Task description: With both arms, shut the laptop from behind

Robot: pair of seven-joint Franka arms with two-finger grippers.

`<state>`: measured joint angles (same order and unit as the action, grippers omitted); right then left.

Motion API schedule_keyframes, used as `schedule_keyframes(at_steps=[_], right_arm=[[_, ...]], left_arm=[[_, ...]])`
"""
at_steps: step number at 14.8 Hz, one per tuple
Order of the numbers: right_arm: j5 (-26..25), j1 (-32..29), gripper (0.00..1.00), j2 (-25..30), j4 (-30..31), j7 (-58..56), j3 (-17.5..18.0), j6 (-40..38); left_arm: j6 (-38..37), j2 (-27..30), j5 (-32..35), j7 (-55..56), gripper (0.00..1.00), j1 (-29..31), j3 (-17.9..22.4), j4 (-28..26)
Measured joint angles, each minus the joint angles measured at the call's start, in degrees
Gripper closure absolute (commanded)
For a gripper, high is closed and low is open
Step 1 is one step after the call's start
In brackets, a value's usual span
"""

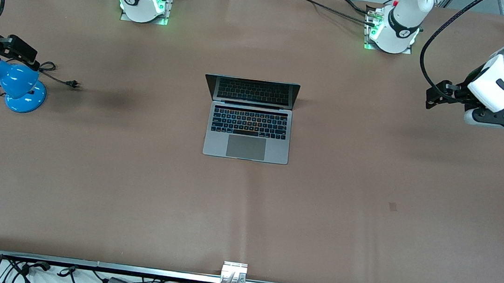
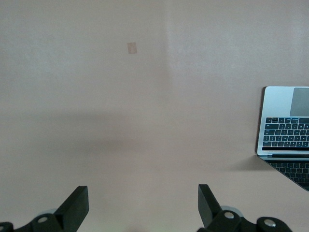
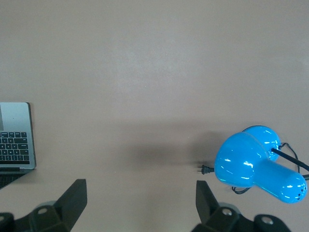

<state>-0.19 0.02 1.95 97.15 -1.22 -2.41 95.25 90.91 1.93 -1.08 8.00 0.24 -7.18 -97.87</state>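
- here, the laptop (image 1: pixel 249 120) lies open at the middle of the table (image 1: pixel 364 228), its trackpad edge nearer the front camera and its screen tilted back toward the robots' bases; this likely leaves the back of the lid facing the arms, which suits a push from the hinge side.
- the lid stands upright and untouched, so the closing is judged not yet begun.
- the left gripper (image 2: pixel 142 205) hangs over bare table toward the left arm's end, well apart from the laptop (image 2: pixel 286 126); its jaws are spread wide, holding and touching nothing.
- the right gripper (image 3: pixel 140 203) hangs over bare table toward the right arm's end, near a blue desk lamp (image 3: pixel 260 169) and well apart from the laptop (image 3: pixel 17 137); its jaws are likewise spread wide and empty.
- the lamp (image 1: pixel 19 84) rests on the table with its cord and plug (image 1: pixel 73 84) lying loose beside it, toward the laptop; it appears to play no part in the task.
- both arms flank the laptop at the two ends of the table, a placement judged to leave each free to come in on its own half of the lid.
- a small patch (image 1: pixel 392 206) marks the table nearer the front camera than the left gripper.
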Motion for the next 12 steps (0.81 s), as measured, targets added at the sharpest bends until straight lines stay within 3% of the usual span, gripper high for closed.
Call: schedule_keyframes(at_steps=[6,9,11,12], right_arm=[[0.0,0.0,0.00,0.0,0.0,0.0,0.0,0.0],[0.0,0.0,0.57,0.0,0.0,0.0,0.0,0.0],[0.0,0.0,0.88,0.0,0.0,0.0,0.0,0.0],[0.0,0.0,1.00,0.0,0.0,0.0,0.0,0.0]], left_arm=[[-0.1,0.0,0.0,0.0,0.00,0.0,0.0,0.0],[-0.1,0.0,0.0,0.0,0.00,0.0,0.0,0.0],[-0.2,0.0,0.0,0.0,0.00,0.0,-0.1,0.0],[-0.3,0.0,0.0,0.0,0.12,0.0,-0.1,0.0]])
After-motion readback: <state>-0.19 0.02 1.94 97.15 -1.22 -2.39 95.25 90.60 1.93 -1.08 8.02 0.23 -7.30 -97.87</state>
